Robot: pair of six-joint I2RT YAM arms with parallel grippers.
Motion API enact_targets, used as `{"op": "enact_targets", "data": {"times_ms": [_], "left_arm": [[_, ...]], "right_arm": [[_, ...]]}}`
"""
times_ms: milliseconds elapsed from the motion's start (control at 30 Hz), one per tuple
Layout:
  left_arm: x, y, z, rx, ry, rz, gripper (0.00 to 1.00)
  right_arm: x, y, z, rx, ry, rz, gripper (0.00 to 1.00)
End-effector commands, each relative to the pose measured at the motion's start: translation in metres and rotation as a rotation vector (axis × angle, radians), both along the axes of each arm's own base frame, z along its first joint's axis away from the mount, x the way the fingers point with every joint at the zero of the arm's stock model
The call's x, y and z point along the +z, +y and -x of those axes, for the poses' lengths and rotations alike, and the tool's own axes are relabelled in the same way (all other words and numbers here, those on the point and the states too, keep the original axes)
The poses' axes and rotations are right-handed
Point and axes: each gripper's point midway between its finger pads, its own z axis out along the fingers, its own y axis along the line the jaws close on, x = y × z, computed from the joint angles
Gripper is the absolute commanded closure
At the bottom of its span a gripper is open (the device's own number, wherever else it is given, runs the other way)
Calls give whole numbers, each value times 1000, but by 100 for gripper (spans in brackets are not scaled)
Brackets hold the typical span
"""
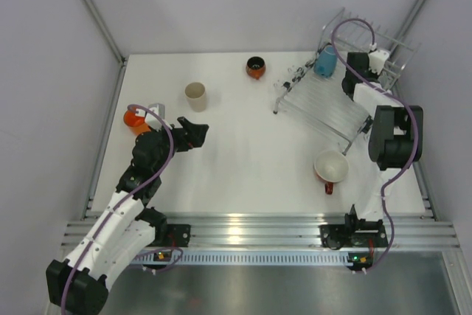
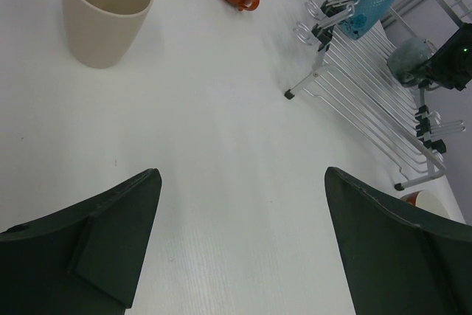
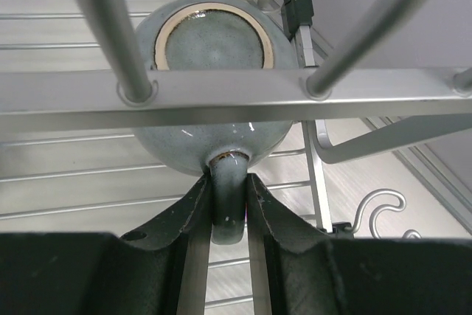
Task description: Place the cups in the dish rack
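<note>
My right gripper [image 3: 227, 208] is shut on the handle of the grey mug [image 3: 214, 49], which sits bottom-up among the wires of the dish rack [image 3: 383, 95]. In the top view that gripper [image 1: 355, 73] is over the rack [image 1: 324, 106], beside the light blue cup [image 1: 325, 62] standing in it. On the table lie the red mug with a white inside [image 1: 331, 167], the dark-and-orange cup [image 1: 256, 67], the beige tumbler [image 1: 195, 96] and the orange cup [image 1: 133, 117]. My left gripper [image 1: 193, 132] is open and empty, near the tumbler [image 2: 103, 9].
The left wrist view shows the rack [image 2: 361, 101] ahead to the right with the blue cup [image 2: 366, 7] and grey mug [image 2: 407, 60] in it. Grey walls close in the table on the left, back and right. A metal rail [image 1: 243, 228] runs along the near edge.
</note>
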Motion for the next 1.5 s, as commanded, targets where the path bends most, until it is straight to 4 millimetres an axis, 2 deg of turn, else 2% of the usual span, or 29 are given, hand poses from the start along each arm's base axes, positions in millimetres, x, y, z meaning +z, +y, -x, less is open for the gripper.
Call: {"op": "enact_targets", "data": {"times_ms": [0, 167, 367, 633, 667, 800, 833, 933, 967, 1000, 1033, 1067, 1100, 1133, 1167, 1200, 1233, 1267, 1300, 1333, 1367, 1400, 1433, 1467], "left_arm": [[21, 1, -5, 10, -60, 2, 2], [20, 1, -5, 8, -57, -1, 2], [19, 6, -7, 40, -60, -5, 2], [29, 8, -4, 47, -80, 7, 2], [31, 10, -4, 61, -82, 11, 2], [30, 11, -8, 68, -57, -2, 2], [20, 10, -8, 66, -16, -17, 2], [17, 12, -11, 82, 21, -28, 3], [9, 12, -12, 86, 52, -36, 3], [9, 12, -12, 91, 61, -35, 3], [7, 12, -13, 92, 71, -38, 3], [5, 12, -13, 95, 86, -41, 3], [7, 12, -14, 95, 91, -37, 3], [7, 13, -14, 103, 94, -40, 3], [2, 14, -15, 111, 118, -56, 3], [11, 16, -17, 122, 109, -58, 4], [13, 21, -20, 155, 112, -68, 4], [14, 24, -21, 168, 119, -84, 4], [11, 27, -22, 179, 142, -103, 4], [21, 29, -25, 195, 130, -107, 4], [23, 30, -27, 199, 131, -124, 4], [16, 32, -28, 206, 168, -150, 4], [28, 34, -32, 220, 157, -155, 4], [29, 40, -35, 252, 166, -181, 4]], "right_arm": [[16, -16, -13, -31, -52, 19, 76], [16, -16, -14, -22, -50, 14, 74], [28, -11, -12, -3, -71, -12, 63], [48, 1, 3, 28, -95, -33, 57], [46, 3, 6, 40, -85, -41, 56], [58, 12, 13, 83, -95, -67, 54], [59, 15, 14, 92, -93, -75, 53], [65, 26, 25, 135, -84, -108, 52], [60, 31, 30, 155, -73, -130, 52], [75, 34, 36, 167, -112, -143, 52], [79, 49, 38, 206, -121, -155, 52], [75, 63, 44, 256, -115, -192, 52], [94, 74, 48, 298, -167, -216, 52], [100, 83, 52, 340, -184, -241, 52], [96, 99, 57, 407, -186, -297, 52], [112, 110, 64, 454, -229, -321, 52], [118, 118, 67, 493, -255, -344, 52], [113, 133, 74, 549, -255, -399, 52], [126, 143, 82, 591, -289, -413, 52], [133, 150, 85, 621, -322, -426, 53], [126, 167, 93, 690, -308, -464, 53], [136, 180, 101, 743, -331, -473, 53], [138, 187, 105, 769, -339, -484, 53], [135, 194, 110, 786, -339, -501, 53]]}}
